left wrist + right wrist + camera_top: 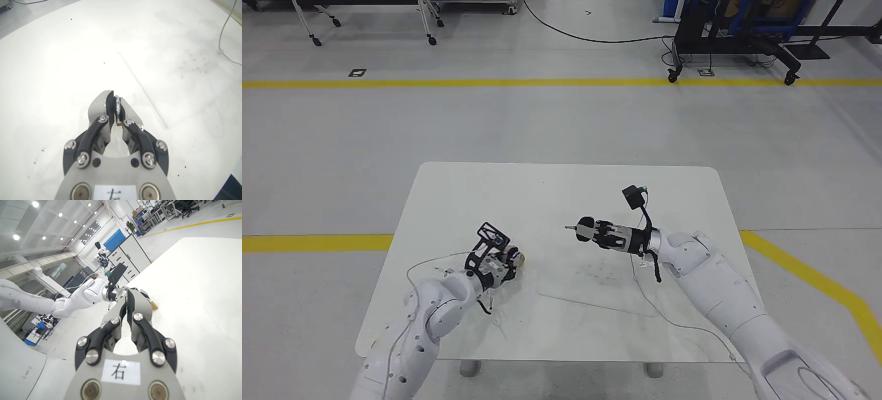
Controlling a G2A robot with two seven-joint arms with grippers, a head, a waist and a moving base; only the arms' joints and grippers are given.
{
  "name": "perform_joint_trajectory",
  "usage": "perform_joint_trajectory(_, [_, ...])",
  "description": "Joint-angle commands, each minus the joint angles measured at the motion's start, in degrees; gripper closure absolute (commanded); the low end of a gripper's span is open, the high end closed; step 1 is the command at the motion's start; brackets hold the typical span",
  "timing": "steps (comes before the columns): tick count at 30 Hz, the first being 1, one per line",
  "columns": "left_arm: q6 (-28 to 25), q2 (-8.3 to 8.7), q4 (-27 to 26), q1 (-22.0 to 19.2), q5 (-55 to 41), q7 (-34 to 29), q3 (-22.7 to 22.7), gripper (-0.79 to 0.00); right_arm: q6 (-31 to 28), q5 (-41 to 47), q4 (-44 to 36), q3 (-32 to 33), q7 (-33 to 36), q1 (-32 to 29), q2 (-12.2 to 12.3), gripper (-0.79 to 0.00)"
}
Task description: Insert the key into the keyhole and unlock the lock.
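Observation:
My left gripper (114, 97) is shut on the chrome shackle of a padlock (117, 108), whose brass body peeks out beneath the fingers. In the top view this gripper (508, 263) sits low over the left front of the white table (572, 190), with the padlock (518, 260) at its tip. My right gripper (583, 229) hovers near the table's middle, shut on a small key (569, 229) whose tip points toward the padlock. A gap of bare table lies between them. In the right wrist view the fingers (130, 306) are pressed together and hide the key; the padlock (154, 305) shows beyond.
A thin white cable (224, 30) trails across the table near the right arm. A flat sheet edge (141, 85) runs diagonally over the tabletop. The table's front edge is close behind both arms. Drawer cabinets (128, 258) stand beyond the table.

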Motion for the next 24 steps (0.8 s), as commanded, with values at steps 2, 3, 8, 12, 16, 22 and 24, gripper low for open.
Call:
perform_joint_trajectory(2, [-1.3,0.04,0.2,-0.1,-2.3,0.1,-0.5,0.000,0.0,0.0,0.0,0.0,0.0,0.0,0.0,0.000])
perform_joint_trajectory(3, [-2.3,0.06,0.2,-0.1,-3.8,0.1,-0.7,0.000,0.0,0.0,0.0,0.0,0.0,0.0,0.0,0.000])
perform_joint_trajectory(8, [-11.5,0.28,0.0,0.6,-18.9,0.2,-2.9,0.000,0.0,0.0,0.0,0.0,0.0,0.0,0.0,0.000])
perform_joint_trajectory(12, [-14.9,0.78,0.4,1.0,-26.9,-1.3,-5.5,0.000,0.0,0.0,0.0,0.0,0.0,0.0,0.0,0.000])
perform_joint_trajectory(16, [-16.1,1.08,0.7,1.0,-30.3,-2.4,-6.4,0.000,0.0,0.0,0.0,0.0,0.0,0.0,0.0,0.000])
perform_joint_trajectory(22, [-16.2,1.28,0.0,0.9,-28.7,-3.7,-5.5,0.000,0.0,0.0,0.0,0.0,0.0,0.0,0.0,0.000])
perform_joint_trajectory(24, [-16.0,1.31,-0.2,0.9,-27.5,-3.3,-5.2,0.000,0.0,0.0,0.0,0.0,0.0,0.0,0.0,0.000])
